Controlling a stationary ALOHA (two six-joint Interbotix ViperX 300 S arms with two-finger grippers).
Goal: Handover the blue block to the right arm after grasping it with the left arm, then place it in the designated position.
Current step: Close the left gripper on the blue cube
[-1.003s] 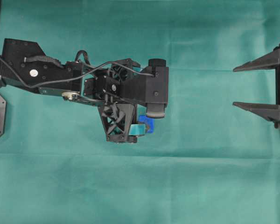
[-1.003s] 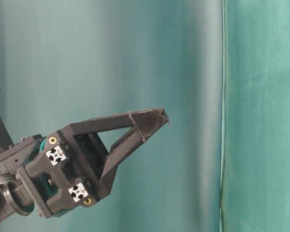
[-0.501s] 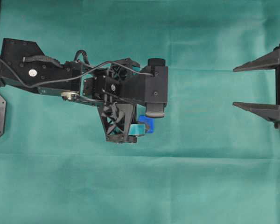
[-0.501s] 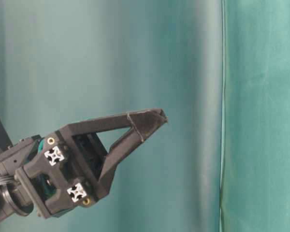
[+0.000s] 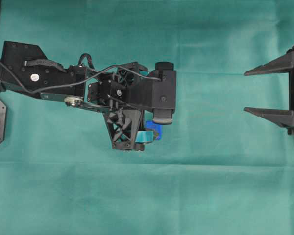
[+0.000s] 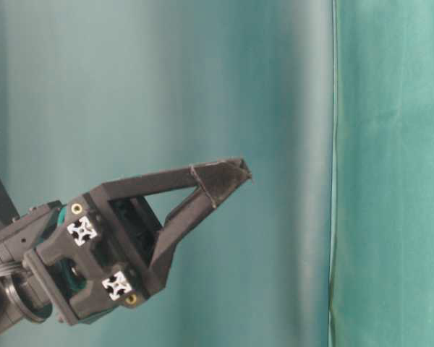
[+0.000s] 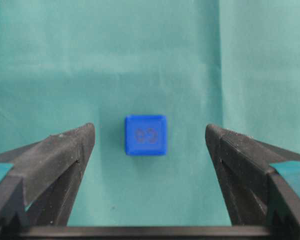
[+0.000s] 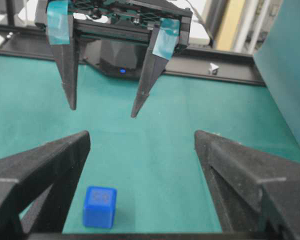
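The left gripper (image 7: 149,145), identified by its teal tape pads, stands spread wide and grips nothing; it points downward and hangs above the blue block (image 7: 145,135), which the left wrist view shows centred in the gap between the two fingers with green cloth (image 7: 140,60) visible on either side. The right wrist view confirms that the fingertips are clear above the cloth and that the block rests on the table surface, untouched. The right gripper (image 5: 250,92), at the far edge of the overhead view, is likewise spread and empty, and sits well apart from the block. Assessment of progress: no step of the task is complete. The block has not been grasped, so the lowering and closing of the left gripper, the lift, the handover to the right arm and the final placement all remain. The designated position cannot be made out in any current view. As to orientation, the block is a cube and therefore has no long axis to report; it lies flat, with the face bearing a faint dark mark turned upward toward the left wrist camera. In that view its edges run square to the line between the fingers, so the side faces appear to present flatly to the fingers' inner surfaces.
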